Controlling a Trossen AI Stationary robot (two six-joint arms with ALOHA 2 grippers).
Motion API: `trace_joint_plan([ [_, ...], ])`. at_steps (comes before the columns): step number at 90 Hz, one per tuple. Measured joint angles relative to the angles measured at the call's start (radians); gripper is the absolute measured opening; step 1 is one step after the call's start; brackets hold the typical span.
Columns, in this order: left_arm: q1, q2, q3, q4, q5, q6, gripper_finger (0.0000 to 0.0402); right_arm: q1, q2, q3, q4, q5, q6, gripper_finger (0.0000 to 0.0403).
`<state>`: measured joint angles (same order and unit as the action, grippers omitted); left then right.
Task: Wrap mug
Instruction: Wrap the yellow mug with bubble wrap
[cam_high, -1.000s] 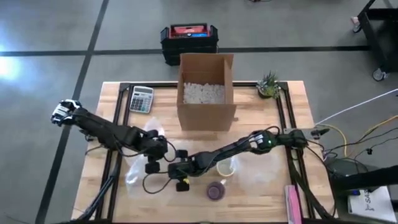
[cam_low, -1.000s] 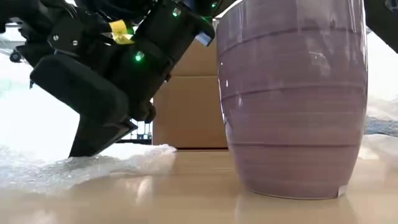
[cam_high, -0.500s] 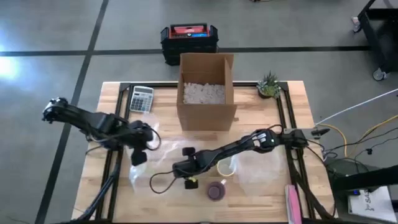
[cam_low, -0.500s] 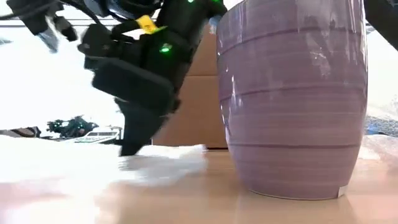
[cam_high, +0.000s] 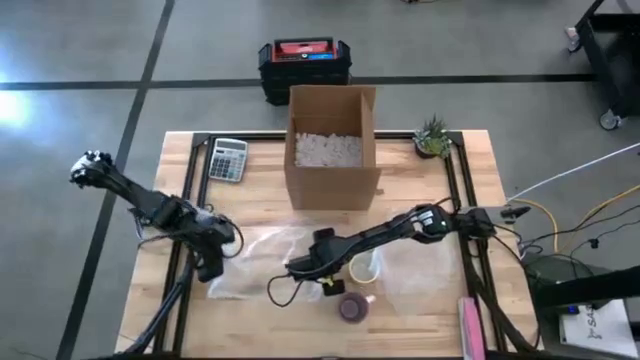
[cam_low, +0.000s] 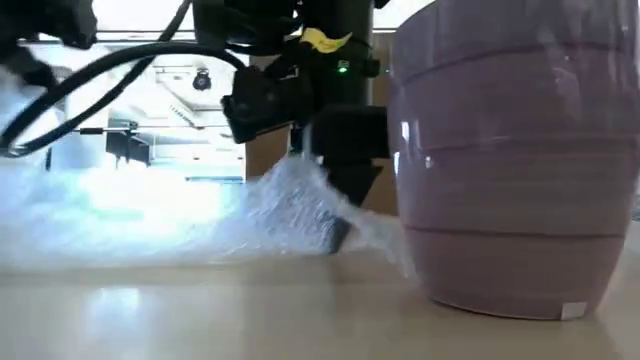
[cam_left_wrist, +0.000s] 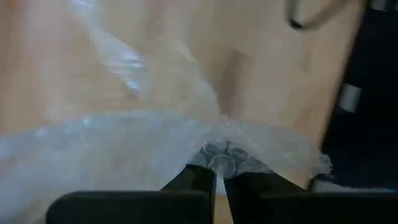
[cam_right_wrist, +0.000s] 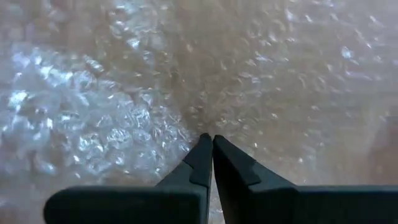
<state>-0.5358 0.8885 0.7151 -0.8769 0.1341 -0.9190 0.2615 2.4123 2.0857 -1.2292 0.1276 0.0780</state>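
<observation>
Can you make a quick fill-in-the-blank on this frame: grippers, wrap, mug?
1. Both grippers are shut on the ____ wrap.
2. The purple mug stands ____ on the table.
3. The open cardboard box holds white packing ____.
4. The left gripper pinches the sheet's ____.

Missing: bubble; upright; peanuts; edge

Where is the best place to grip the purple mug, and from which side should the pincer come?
The purple mug stands upright near the table's front edge, mouth open upward. Probably best: come straight down from above and pinch the rim wall on its front side, away from the bubble wrap. No handle is visible. Both the left pincer and the right pincer are currently shut on the wrap.
</observation>
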Motion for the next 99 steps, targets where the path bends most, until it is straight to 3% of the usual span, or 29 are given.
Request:
trace_joint_plan([
  [18, -0.063, 0.02, -0.108, 0.108, 0.235, -0.233, 0.0031, 0.005, -0.001, -0.03, -0.04, -0.005, 0.001, 0.0],
  [23, -0.087, 0.021, -0.113, 0.108, 0.256, -0.264, 0.0039, 0.005, -0.001, -0.031, -0.047, -0.005, 0.0, 0.0],
  [52, -0.098, 0.015, -0.052, 0.175, -0.033, -0.079, 0.0047, -0.005, -0.008, -0.031, -0.002, -0.005, -0.001, 0.0],
  [65, -0.062, 0.015, -0.03, 0.139, -0.024, -0.03, 0.0076, -0.007, -0.008, -0.031, 0.003, -0.004, -0.004, 0.0],
  [76, -0.045, 0.015, 0.049, -0.016, 0.066, -0.037, 0.0123, -0.011, -0.013, -0.031, 0.006, 0.001, -0.032, 0.0],
  [84, -0.043, 0.015, 0.156, -0.156, 0.054, -0.042, 0.0154, -0.021, -0.028, -0.023, 0.016, 0.004, -0.048, 0.0],
  [91, -0.044, 0.018, 0.273, -0.248, -0.047, -0.019, 0.0172, -0.027, -0.042, 0.003, 0.026, 0.005, -0.055, 0.0],
  [99, -0.051, 0.02, 0.374, -0.29, -0.254, 0.047, 0.018, -0.03, -0.067, 0.027, 0.065, 0.005, -0.078, 0.0],
])
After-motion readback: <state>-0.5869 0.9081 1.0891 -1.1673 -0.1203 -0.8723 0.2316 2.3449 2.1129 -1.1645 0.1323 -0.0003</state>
